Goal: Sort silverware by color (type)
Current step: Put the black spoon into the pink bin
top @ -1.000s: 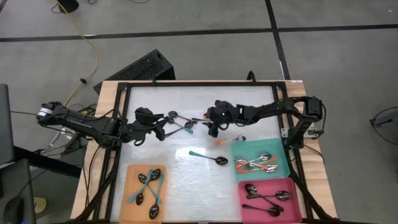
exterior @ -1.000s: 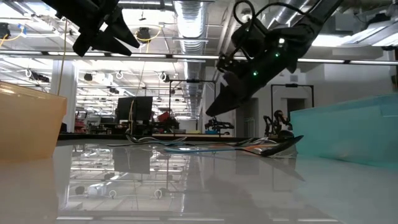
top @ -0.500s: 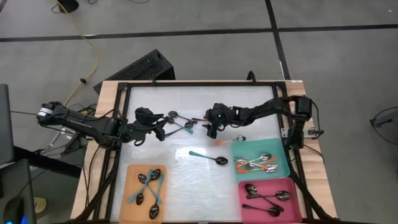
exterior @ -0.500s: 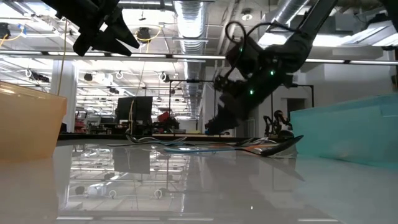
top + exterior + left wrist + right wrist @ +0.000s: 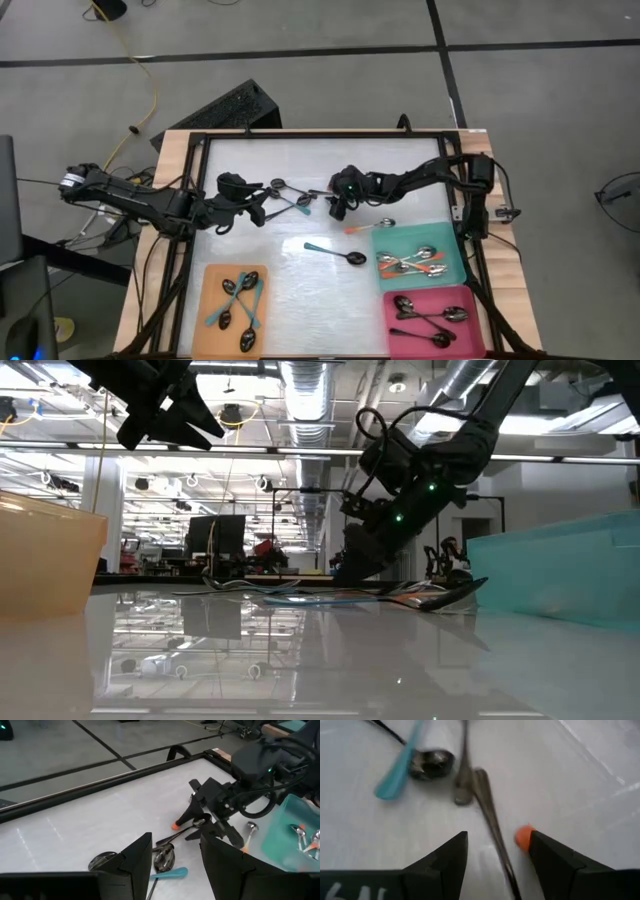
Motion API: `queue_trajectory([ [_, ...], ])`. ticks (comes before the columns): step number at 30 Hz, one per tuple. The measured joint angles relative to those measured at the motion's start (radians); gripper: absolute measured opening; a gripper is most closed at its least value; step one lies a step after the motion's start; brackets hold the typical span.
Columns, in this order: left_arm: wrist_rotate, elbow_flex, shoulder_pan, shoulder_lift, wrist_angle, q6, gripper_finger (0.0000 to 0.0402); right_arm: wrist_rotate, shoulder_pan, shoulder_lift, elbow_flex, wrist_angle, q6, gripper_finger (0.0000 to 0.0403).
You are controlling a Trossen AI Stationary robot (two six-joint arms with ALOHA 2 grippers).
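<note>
right gripper [image 5: 492, 857] part open over silver handle [image 5: 492, 827]; tip cut off | left gripper [image 5: 175, 862] open

Both arms are built from dark, matte-black jointed segments, along which black cables are looped. Green indicator lights are shown on the right arm [image 5: 400, 183] near its wrist. Each gripper, left gripper [image 5: 176, 865] and right gripper [image 5: 499, 857], is fitted with two black, wedge-shaped fingers.

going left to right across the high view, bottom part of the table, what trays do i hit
orange tray with teal-handled spoons → pink tray with dark metal spoons; the teal tray sits just above the pink one.
</note>
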Motion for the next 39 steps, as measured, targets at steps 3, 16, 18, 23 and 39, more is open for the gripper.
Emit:
queue_trajectory([
  [3,-0.005,0.000,0.000,0.000,0.000,0.000,0.0151,0.001,-0.011,0.018,0.000,-0.016,0.045,0.0223],
  [16,-0.005,0.000,0.000,0.000,0.003,0.000,0.0151,0.003,0.056,0.045,0.002,-0.014,0.089,0.0220],
  [18,-0.004,0.000,0.000,0.000,0.003,0.000,0.0151,0.004,0.072,0.045,0.002,-0.017,0.094,0.0216],
  [23,-0.004,0.000,0.000,0.000,0.003,-0.004,0.0151,0.008,0.106,0.046,0.001,-0.021,0.094,0.0207],
  [39,0.003,0.000,0.000,0.000,0.000,-0.004,0.0151,0.036,0.119,-0.010,0.128,-0.122,0.054,0.0204],
])
